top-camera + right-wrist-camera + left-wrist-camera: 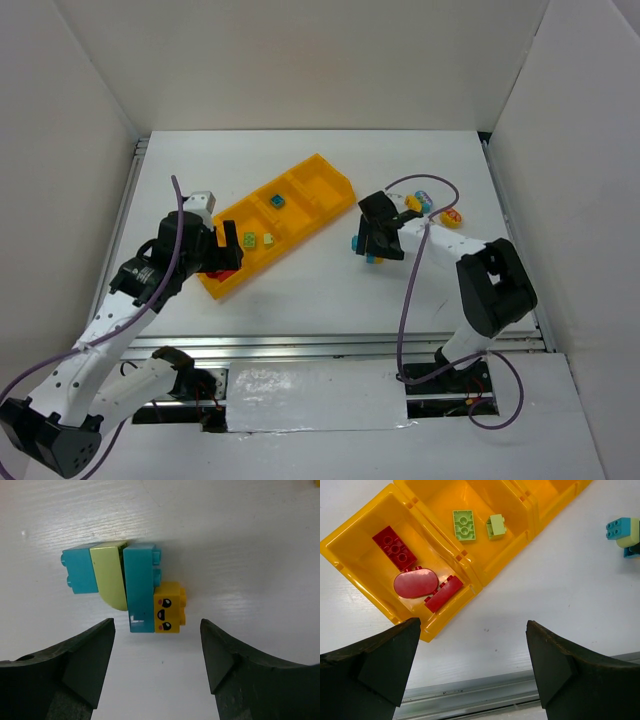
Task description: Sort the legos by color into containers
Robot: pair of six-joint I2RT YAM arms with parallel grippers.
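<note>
Right wrist view: right gripper (156,628) is spread wide, neither finger touching anything. Just ahead of its fingertips, partly within the width of the gap, a cluster of legos (125,580) lies on the white table (250,540). The pieces are pressed side by side:
- short teal brick (79,572) farthest to the gripper's left
- yellow-green round-topped piece (111,575) next to it
- long teal brick (140,587)
- orange-yellow brick (169,607) with small face marks printed on it, nearest the right finger

Left wrist view: left gripper (472,627) is also spread and holds nothing. The tray (440,500) lies ahead of it, its end compartment just beyond the left finger.
- End compartment: three red legos, namely a studded brick (395,547), a smooth oval piece (416,583) and a narrow brick (443,594) against the near wall.
- Next compartment: two yellow-green legos (464,525), slightly apart.

The same cluster shows at this view's right edge, well off from the hand.

Top external view adds what the wrists miss. The tray lies diagonally, and a teal lego (278,200) sits in its third compartment. The left gripper hangs over the red end of the tray. The right gripper is close to the tray's right end. More loose legos (440,208) lie beyond the right gripper, too small to make out their shapes. The face marks and stud detail cannot be read from here.
</note>
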